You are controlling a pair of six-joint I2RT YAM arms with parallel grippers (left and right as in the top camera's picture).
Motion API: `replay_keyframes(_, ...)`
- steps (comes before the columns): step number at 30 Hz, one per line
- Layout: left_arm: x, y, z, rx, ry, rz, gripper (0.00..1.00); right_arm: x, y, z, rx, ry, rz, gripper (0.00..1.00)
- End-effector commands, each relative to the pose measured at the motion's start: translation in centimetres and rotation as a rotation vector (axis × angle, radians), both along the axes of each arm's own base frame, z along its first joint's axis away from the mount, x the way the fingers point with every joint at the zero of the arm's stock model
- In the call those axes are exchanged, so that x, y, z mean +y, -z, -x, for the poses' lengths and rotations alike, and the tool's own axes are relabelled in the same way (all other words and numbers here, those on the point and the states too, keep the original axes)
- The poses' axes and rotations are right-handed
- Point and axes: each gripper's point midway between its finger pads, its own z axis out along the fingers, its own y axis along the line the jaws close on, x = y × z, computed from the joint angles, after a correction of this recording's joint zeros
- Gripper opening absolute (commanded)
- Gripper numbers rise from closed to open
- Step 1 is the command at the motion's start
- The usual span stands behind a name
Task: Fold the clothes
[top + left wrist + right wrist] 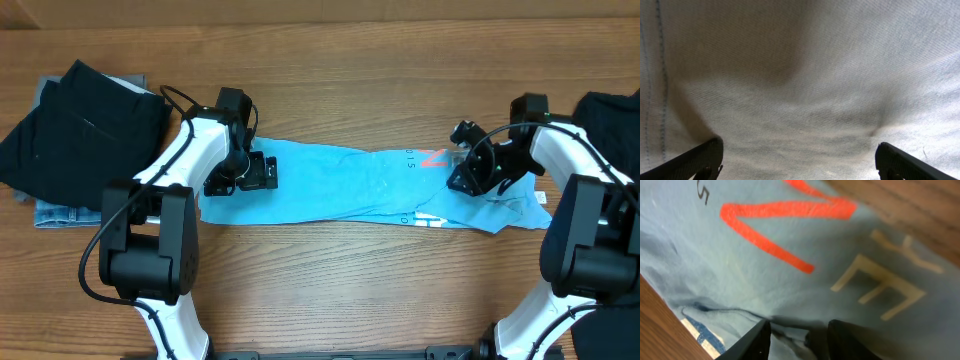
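Observation:
The clothes in play are a light blue T-shirt (350,185), lying as a long flat strip across the wooden table (350,280). My left gripper (250,172) is down on the shirt's left end. In the left wrist view it (799,162) stands wide open, with nothing but pale cloth (800,75) filling the gap. My right gripper (466,170) is low over the right end, by the red letter (785,215). There its (799,337) jaws stand partway apart with a ridge of blue cloth (765,265) bunched between them. They are still closing on it.
A pile of black garments (80,125) rests on folded jeans (60,212) at the far left. Another dark garment (612,115) lies at the right edge. Bare table shows in front of the shirt and behind it.

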Motion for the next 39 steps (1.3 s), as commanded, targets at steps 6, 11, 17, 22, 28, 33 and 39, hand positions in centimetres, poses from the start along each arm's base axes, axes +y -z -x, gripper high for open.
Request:
replay_keyframes(6, -0.1, -0.5, 0.1, -0.013, 0.005, 0.006, 1.0, 0.4, 0.2, 0.3, -0.005, -0.02, -0.028, 0.28)
replay_keyframes(11, -0.1, -0.5, 0.1, -0.013, 0.005, 0.005, 1.0, 0.7, 0.0, -0.4, -0.037, -0.016, -0.051, 0.04)
replay_keyframes(17, -0.1, -0.5, 0.1, -0.013, 0.005, 0.006, 1.0, 1.4, -0.7, -0.7, -0.05, -0.016, -0.097, 0.04)
replay_keyframes(22, -0.1, -0.5, 0.1, -0.013, 0.005, 0.005, 1.0, 1.7, -1.1, -0.8, -0.043, -0.025, -0.098, 0.04)
replay_keyframes(28, -0.1, -0.5, 0.1, -0.013, 0.005, 0.006, 1.0, 2.4, -2.1, -1.2, -0.049, -0.055, -0.096, 0.04)
replay_keyframes(33, -0.1, -0.5, 0.1, -0.013, 0.005, 0.005, 1.0, 3.3, -2.7, -1.4, -0.064, -0.109, -0.094, 0.04)
replay_keyframes(39, -0.1, -0.5, 0.1, -0.013, 0.005, 0.005, 1.0, 4.4, -2.4, -1.2, -0.082, -0.193, -0.068, 0.04)
